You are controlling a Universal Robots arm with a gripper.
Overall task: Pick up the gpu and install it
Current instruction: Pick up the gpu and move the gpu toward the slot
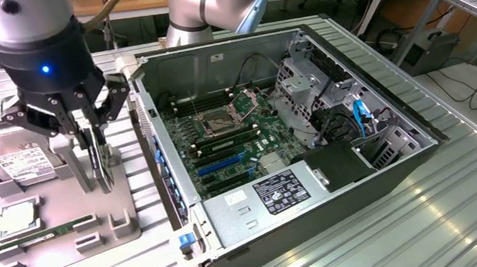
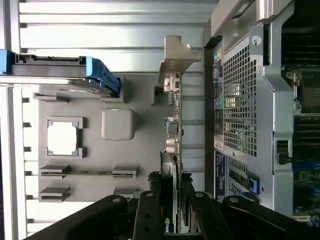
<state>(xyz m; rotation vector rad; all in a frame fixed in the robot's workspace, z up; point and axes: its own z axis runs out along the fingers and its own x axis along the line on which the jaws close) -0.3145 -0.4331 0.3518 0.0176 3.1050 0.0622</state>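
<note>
case (image 1: 208, 66) open, lying on worktop (image 1: 446, 220) | tray (image 1: 62, 199) just beside case | hand (image 1: 97, 153) over tray's case-side edge, fingers (image 2: 150, 205) closed on gpu | gpu (image 1: 104, 169) upright on edge between them | risk: the narrow pinch could let the card tilt, snag its slot or strike the case wall

Tray (image 1: 66, 256) at the exterior view's left, case (image 1: 217, 66) just beside it at the right, on the tray – drive (image 1: 24, 164) at the back, CPU (image 1: 17, 218) and memory stick (image 1: 48, 233) nearer, gpu (image 2: 171, 135) on edge by the case, clamped in gripper (image 2: 171, 200)
</note>
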